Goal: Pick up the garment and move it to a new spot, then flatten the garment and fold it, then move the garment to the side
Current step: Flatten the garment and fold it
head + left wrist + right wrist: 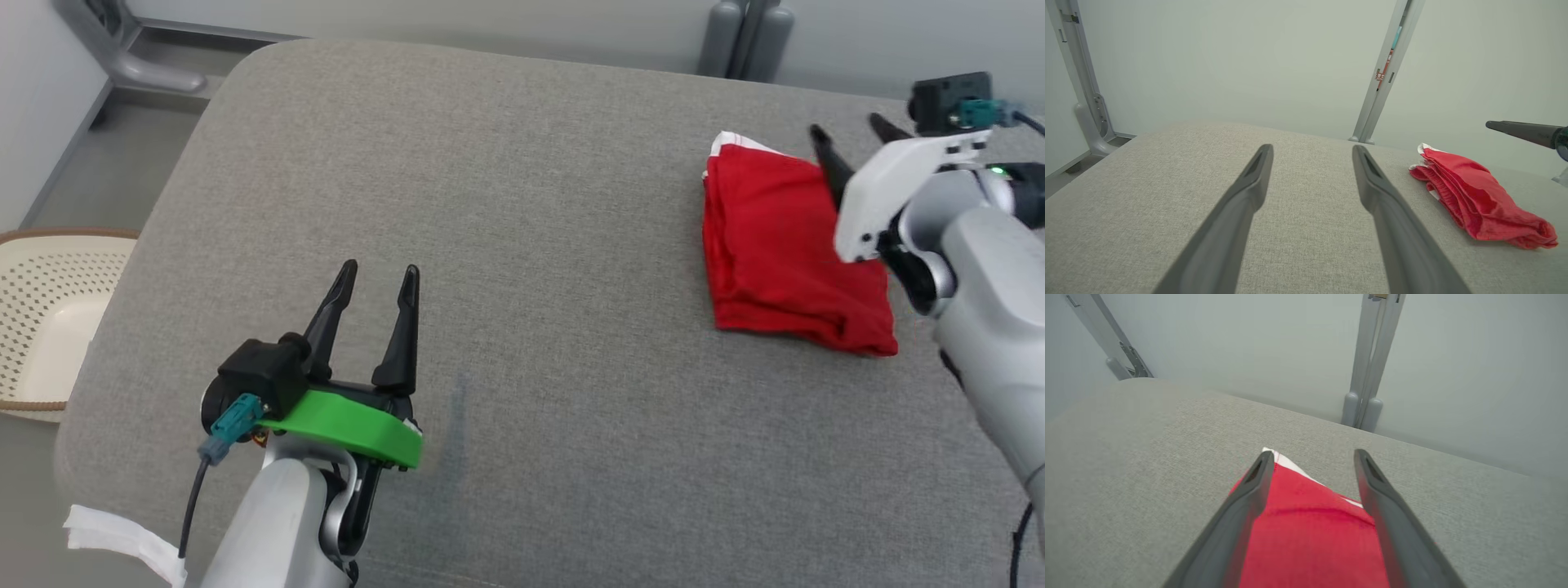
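Left hand [381,266] sits nearest, low over the bare grey surface [531,245], its two fingers spread wide with nothing between them and nothing touching them. A cream basket [49,310] stands off the surface's left edge.

Farther on and well off to the right lies the red garment [784,245], folded into a compact block near the surface's right side, with white trim showing at its far corner. Its long axis runs roughly near to far, slightly slanted.

Right hand [845,124] is by far the nearer of the two. It hangs over the garment's right part, fingers pointing away along that long axis and parted wide, gripping nothing. The right wrist view shows red cloth beneath and between the fingers, and the left wrist view shows a finger raised above the fold, so it looks clear of the cloth.

With the garment folded and lying at the side, the task looks close to done.
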{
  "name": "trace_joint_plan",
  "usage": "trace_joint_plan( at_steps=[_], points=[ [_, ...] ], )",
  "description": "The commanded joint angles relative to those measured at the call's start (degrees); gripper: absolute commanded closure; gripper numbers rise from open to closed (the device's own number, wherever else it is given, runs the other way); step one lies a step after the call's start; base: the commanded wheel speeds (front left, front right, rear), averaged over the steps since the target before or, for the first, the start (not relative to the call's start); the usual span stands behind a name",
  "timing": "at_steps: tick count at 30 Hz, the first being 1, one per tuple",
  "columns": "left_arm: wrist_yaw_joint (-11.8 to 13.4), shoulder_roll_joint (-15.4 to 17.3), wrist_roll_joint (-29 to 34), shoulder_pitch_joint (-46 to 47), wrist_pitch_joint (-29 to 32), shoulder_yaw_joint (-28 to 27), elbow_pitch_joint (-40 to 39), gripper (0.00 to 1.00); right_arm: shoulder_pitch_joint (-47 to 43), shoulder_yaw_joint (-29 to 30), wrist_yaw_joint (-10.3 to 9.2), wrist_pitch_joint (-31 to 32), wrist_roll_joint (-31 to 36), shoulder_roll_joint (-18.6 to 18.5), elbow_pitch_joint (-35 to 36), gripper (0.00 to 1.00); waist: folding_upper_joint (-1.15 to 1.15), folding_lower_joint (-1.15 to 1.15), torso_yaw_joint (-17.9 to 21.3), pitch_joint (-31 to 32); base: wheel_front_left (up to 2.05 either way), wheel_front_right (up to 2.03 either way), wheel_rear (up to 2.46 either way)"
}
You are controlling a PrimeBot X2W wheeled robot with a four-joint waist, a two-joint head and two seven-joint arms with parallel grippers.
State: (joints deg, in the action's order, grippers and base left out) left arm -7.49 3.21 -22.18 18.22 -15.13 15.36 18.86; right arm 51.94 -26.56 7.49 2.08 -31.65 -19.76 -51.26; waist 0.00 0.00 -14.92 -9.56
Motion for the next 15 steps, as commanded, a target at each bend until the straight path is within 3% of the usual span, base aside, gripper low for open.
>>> trace_joint_plan(
  at_steps=[1,5,10,13,14,15],
  points=[
    [0.0,0.3,-0.1,0.0,0.0,0.0,-0.2,0.0,-1.1,0.8,-0.02,0.2,1.1,0.0,-0.5,0.0,0.0,0.0,0.8,-0.1,0.0,0.0,0.0],
    [0.0,0.1,-0.3,0.9,0.0,0.7,-0.3,0.0,-2.4,4.0,-0.06,-2.3,6.6,-3.3,-3.2,0.0,0.0,0.0,0.9,-0.6,0.0,0.0,0.0],
    [0.0,0.0,-0.8,1.6,0.0,1.6,-0.2,0.0,-5.4,6.4,-0.05,-7.9,13.3,-2.7,-5.7,0.0,0.0,0.0,0.3,-1.3,0.0,0.0,0.0],
    [0.0,0.0,-0.9,1.6,0.0,1.9,0.0,0.0,-8.5,7.6,-0.05,-12.0,15.7,0.0,-6.4,0.0,0.0,0.0,0.0,-1.4,0.0,0.0,0.0],
    [0.0,0.0,-0.9,1.7,0.0,1.9,0.0,0.0,-9.6,7.8,-0.05,-13.3,16.7,1.0,-6.4,0.08,0.0,0.0,-0.1,-1.5,0.0,0.0,0.0],
    [0.0,0.0,-1.0,1.7,0.0,1.8,0.1,0.0,-10.4,8.0,-0.06,-14.3,17.2,2.0,-6.1,0.46,0.0,0.0,-0.1,-1.5,0.0,0.0,0.0]
  ],
)
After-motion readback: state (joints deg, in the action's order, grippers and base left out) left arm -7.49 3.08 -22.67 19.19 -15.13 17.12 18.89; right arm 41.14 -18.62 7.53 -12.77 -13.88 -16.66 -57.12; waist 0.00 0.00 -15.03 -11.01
